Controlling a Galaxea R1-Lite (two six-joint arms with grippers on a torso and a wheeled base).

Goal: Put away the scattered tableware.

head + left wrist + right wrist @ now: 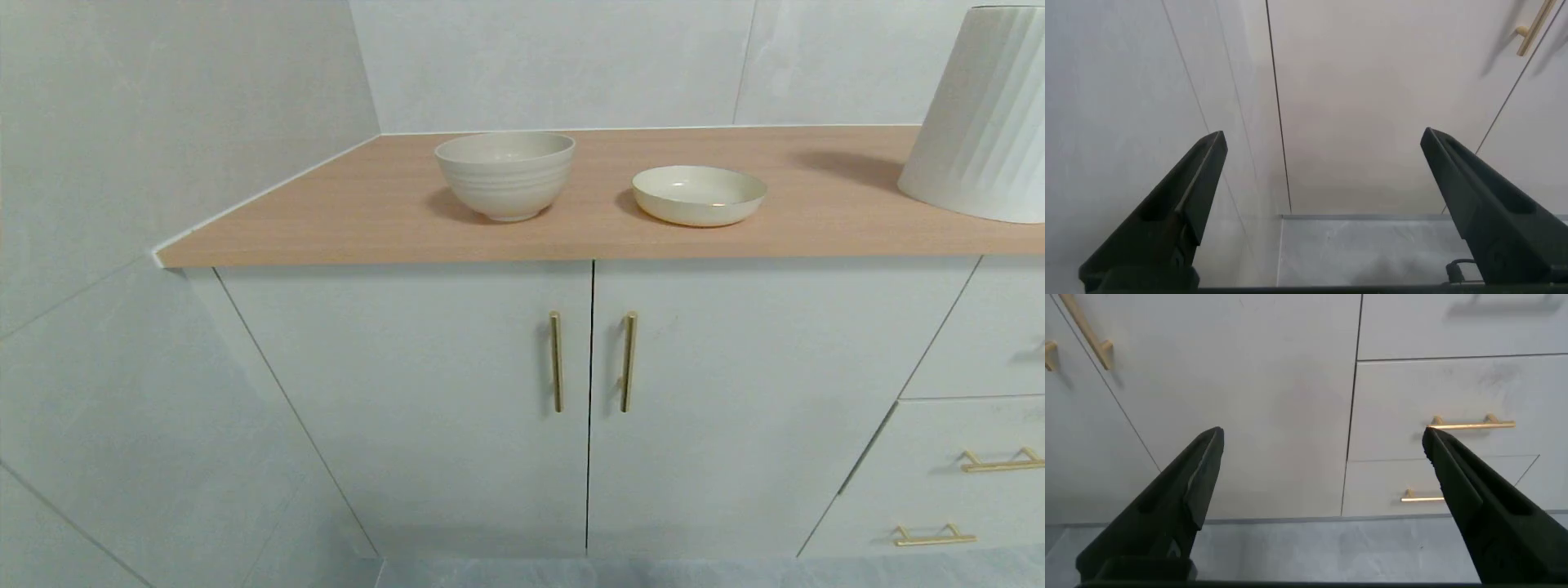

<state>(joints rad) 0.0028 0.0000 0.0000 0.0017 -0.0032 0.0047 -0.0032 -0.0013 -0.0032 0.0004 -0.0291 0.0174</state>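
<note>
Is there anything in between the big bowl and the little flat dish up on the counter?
Nothing. In the head view, only bare wooden countertop lies between the ribbed bowl and the shallow dish; they stand apart.

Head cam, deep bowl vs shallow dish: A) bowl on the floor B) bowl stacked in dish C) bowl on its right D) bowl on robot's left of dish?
D: the deep bowl stands on the counter left of the shallow dish, apart from it.
</note>
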